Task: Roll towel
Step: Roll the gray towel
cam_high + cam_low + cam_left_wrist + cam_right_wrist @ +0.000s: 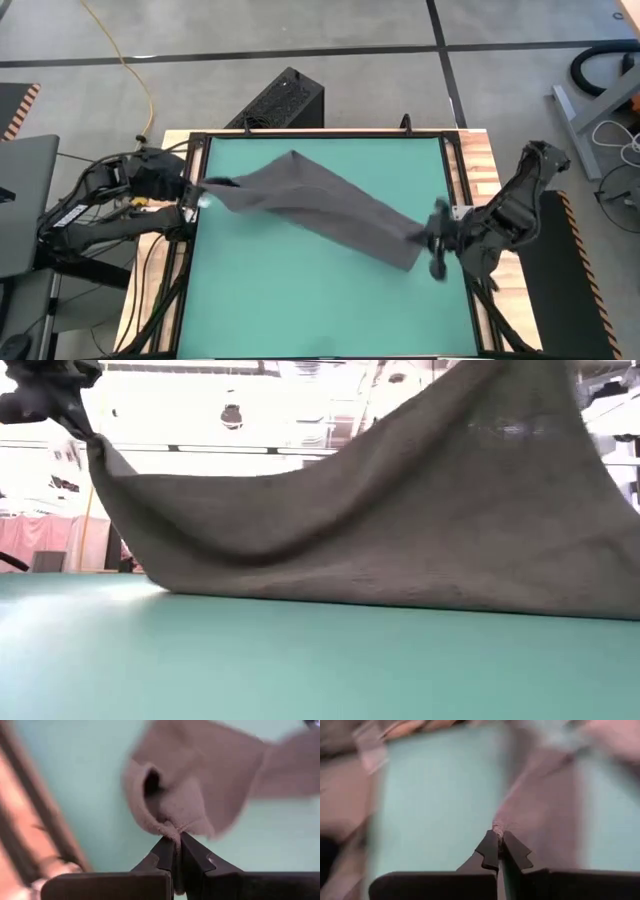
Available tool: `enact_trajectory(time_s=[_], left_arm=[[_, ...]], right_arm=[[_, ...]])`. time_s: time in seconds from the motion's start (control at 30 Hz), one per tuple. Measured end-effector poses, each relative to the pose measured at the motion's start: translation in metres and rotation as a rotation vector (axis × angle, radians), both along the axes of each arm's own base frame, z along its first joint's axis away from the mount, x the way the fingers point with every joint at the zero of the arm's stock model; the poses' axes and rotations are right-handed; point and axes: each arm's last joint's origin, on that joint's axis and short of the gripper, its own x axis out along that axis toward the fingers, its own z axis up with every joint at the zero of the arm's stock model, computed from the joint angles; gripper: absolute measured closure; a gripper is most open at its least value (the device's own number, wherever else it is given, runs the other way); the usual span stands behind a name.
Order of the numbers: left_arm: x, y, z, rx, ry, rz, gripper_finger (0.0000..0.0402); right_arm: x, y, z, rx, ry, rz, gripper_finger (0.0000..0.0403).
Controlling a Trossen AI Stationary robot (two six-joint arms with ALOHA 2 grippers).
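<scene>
The towel (320, 205) is stretched between the two arms above the green table (300, 310), and in the high view it runs as a long dark grey band from the left-centre of the frame down to the right-centre. The left gripper (208, 185) is at the left edge of the table, in the middle left of the frame, and its jaws are closed tight on one corner of the cloth; in the left wrist view the two dark fingers (165, 855) pinch a small bunch of cloth between their tips. The right gripper (432, 232) is at the right edge of the table, a little lower in the frame, and its jaws are also closed on a corner of the cloth, which the right wrist view shows as a thin fold caught between the fingertips (492, 847). In the low view the cloth hangs like a hammock: it rises to the upper left and to the upper right of the frame, and its sagging lower edge lies on the green surface across the middle. There is no container on the table that I can see.
</scene>
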Motion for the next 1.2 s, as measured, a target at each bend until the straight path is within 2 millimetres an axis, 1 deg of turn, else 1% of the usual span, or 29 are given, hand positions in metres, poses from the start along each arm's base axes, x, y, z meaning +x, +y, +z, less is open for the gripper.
enact_trajectory(time_s=[0.07,0.13,0.23,0.33,0.4,0.5,0.63,0.73,0.8,0.9,1.0,1.2], left_arm=[[0.002,-0.003,0.001,-0.071,-0.042,-0.085,0.0400],[0.003,-0.005,0.002,-0.112,-0.079,-0.153,0.0400],[0.005,-0.007,0.003,-0.139,-0.115,-0.240,0.0400],[0.005,-0.008,0.003,-0.140,-0.124,-0.312,0.0400],[0.004,-0.009,0.003,-0.142,-0.115,-0.328,0.0400],[0.002,-0.010,0.000,-0.150,-0.079,-0.341,0.0400],[-0.003,-0.013,-0.005,-0.185,-0.010,-0.347,0.0400],[-0.007,-0.014,-0.008,-0.196,0.045,-0.337,0.0400],[-0.008,-0.014,-0.009,-0.186,0.062,-0.325,0.0400],[-0.007,-0.012,-0.008,-0.134,0.064,-0.306,0.0400],[-0.004,-0.008,-0.005,-0.048,0.055,-0.271,0.0400],[0.005,0.001,0.004,0.143,-0.005,-0.203,0.0400]], right_arm=[[0.005,0.021,-0.003,0.080,0.035,0.230,0.0384],[0.007,0.045,-0.005,0.109,0.026,0.421,0.0383],[0.003,0.073,-0.006,0.121,-0.033,0.579,0.0383],[-0.004,0.096,-0.010,0.152,-0.056,0.644,0.0383],[-0.007,0.111,-0.015,0.153,-0.077,0.649,0.0383],[-0.010,0.129,-0.027,0.173,-0.060,0.603,0.0382],[-0.009,0.145,-0.046,0.230,0.014,0.526,0.0382],[-0.006,0.152,-0.057,0.247,0.046,0.475,0.0382],[-0.005,0.153,-0.060,0.248,0.056,0.460,0.0382],[-0.006,0.150,-0.062,0.215,0.057,0.430,0.0382],[-0.010,0.139,-0.061,0.207,0.091,0.344,0.0381],[-0.023,0.108,-0.067,0.204,0.274,0.091,0.0381]])
